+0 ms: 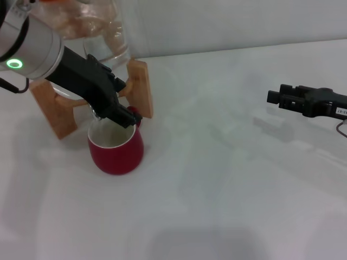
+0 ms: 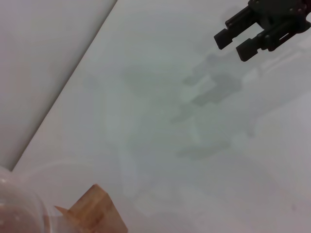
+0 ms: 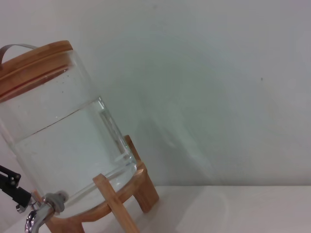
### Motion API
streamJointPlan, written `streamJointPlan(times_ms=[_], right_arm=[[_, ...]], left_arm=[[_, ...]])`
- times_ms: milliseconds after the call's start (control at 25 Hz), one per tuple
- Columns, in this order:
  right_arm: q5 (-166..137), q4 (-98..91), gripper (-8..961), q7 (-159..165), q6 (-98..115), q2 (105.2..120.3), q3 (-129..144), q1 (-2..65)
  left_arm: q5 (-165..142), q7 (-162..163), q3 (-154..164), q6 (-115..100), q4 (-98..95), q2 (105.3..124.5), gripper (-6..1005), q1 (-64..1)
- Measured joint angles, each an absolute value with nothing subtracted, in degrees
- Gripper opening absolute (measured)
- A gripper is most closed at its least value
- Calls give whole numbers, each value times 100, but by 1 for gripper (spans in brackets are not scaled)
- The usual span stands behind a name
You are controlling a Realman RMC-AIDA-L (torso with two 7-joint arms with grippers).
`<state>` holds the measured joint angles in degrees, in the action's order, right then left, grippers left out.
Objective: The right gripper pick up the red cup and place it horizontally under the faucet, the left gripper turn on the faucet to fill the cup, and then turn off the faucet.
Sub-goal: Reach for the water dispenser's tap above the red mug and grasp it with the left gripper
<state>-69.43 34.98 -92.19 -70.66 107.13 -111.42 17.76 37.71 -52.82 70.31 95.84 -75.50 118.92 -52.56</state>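
The red cup (image 1: 116,154) stands upright on the white table, its white inside showing, right below the faucet. The left gripper (image 1: 122,111), a black claw on a silver wrist with a green ring, reaches down from the upper left onto the faucet (image 1: 95,114) and hides most of it, just above the cup's rim. The chrome faucet also shows in the right wrist view (image 3: 39,213), with a black part of the left gripper (image 3: 9,187) beside it. The right gripper (image 1: 277,93) hovers far off at the right, open and empty; it also shows in the left wrist view (image 2: 232,43).
A glass water jar (image 3: 63,145) with a wooden lid (image 3: 34,60) rests on a light wooden stand (image 1: 141,86) at the back left. A white wall rises behind the table.
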Motion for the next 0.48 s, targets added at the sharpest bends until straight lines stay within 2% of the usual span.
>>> streamJointPlan(times_ms=[480], right_arm=[[-6943,3498,603,-9219,-7066,10713,-11145,1776]], left_arm=[[3763,-5279,7043,9489,-7711,11901,797,-5226]])
